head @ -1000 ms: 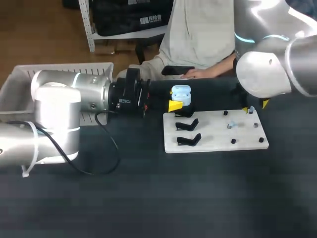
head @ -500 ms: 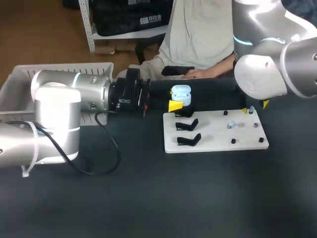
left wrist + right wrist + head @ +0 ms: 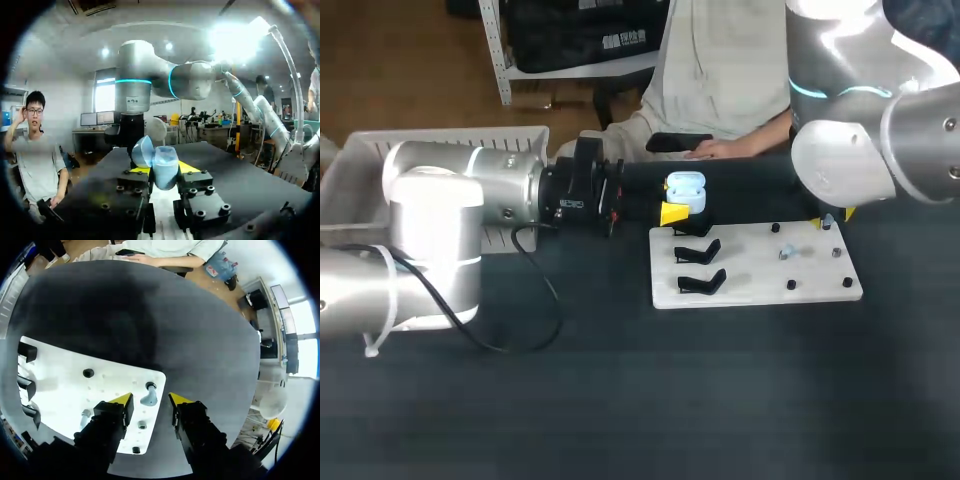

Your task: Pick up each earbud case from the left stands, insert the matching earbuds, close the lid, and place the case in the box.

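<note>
Two claws are working. The right claw point(image 3: 150, 401) is hanging spread open, with a small earbud point(image 3: 148, 397) sitting right under the gap on the white board point(image 3: 60, 390). The left claw point(image 3: 163, 175) is pinching the open earbud case point(image 3: 160, 166) above the surface point(image 3: 620, 400), well apart.

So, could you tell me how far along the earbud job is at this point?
Done: the earbud case is off its stand, lid open, clamped in the left gripper. In hand: the open right gripper hangs over an earbud on the white board. Left: insert earbuds, close the lid, put it in the box.
</note>
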`<state>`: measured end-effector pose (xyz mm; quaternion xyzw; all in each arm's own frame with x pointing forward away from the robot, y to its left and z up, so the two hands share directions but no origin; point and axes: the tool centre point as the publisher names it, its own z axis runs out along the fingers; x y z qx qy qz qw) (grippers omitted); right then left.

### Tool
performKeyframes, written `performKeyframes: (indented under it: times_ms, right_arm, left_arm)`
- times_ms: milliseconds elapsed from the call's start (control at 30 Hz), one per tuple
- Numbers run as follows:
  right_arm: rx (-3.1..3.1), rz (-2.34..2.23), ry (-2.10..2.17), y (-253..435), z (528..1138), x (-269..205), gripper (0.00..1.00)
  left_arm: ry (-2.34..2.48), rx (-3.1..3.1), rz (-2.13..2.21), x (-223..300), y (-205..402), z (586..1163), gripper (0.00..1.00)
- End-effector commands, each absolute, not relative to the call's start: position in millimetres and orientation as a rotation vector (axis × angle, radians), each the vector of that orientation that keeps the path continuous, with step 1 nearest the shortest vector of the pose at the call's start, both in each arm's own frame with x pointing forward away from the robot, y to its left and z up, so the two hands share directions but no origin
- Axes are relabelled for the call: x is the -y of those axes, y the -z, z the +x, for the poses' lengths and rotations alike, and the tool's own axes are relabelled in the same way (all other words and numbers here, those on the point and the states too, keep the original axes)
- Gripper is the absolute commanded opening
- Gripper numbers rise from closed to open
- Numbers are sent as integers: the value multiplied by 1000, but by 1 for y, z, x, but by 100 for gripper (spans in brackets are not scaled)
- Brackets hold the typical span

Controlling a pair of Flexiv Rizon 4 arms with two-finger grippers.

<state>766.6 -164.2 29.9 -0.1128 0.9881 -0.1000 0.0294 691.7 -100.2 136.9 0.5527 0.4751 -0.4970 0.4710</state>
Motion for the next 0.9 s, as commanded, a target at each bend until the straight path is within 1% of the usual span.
performKeyframes:
  times_ms: [33,133,333,467,600,800,833,900]
  right_arm:
    - [-3049,-345,315,-27,768,164,42]
    - [-3047,-351,319,-25,768,164,40]
    - [-3034,-355,332,-24,771,164,41]
    - [-3029,-353,341,-23,772,163,40]
    - [-3030,-346,342,-21,772,164,36]
    - [-3037,-343,364,-20,771,164,18]
    - [-3034,-341,369,-21,771,164,2]
    - [-3036,-335,383,-21,770,164,0]
  left_arm:
    - [1215,-1160,1351,100,-136,691,0]
    - [1215,-1160,1351,100,-136,691,0]
    - [1215,-1160,1351,100,-136,691,0]
    - [1215,-1160,1351,100,-136,691,0]
    - [1215,-1160,1351,100,-136,691,0]
    - [1215,-1160,1351,100,-136,691,0]
    - [1215,-1160,1351,100,-136,691,0]
    - [1215,-1160,1351,100,-136,691,0]
